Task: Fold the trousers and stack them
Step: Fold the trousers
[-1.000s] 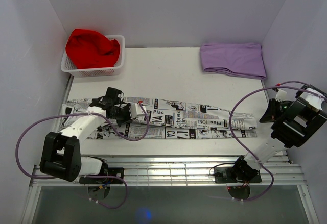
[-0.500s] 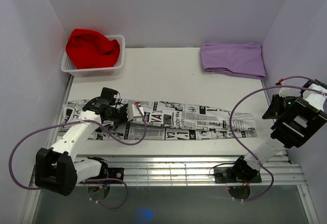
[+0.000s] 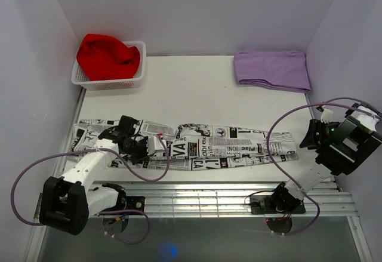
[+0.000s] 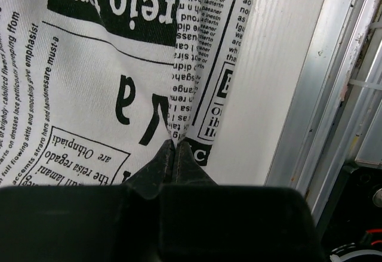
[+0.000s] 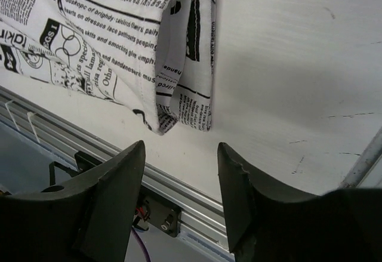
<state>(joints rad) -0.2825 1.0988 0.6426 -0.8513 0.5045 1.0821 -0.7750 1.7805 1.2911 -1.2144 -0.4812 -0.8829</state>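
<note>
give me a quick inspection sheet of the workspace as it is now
surface: white table, bare in the middle
job's things: trousers laid out long across the near part, not stacked
clutter: red cloth in a white basket, far left; lilac cloth folded, far right
grippers: left gripper shut on a trouser fold; right gripper open, holding nothing, over the trousers' end
cables: purple cables loop from both arms, crossing the trousers
surroundings: pale walls; metal rail at near edge
</note>
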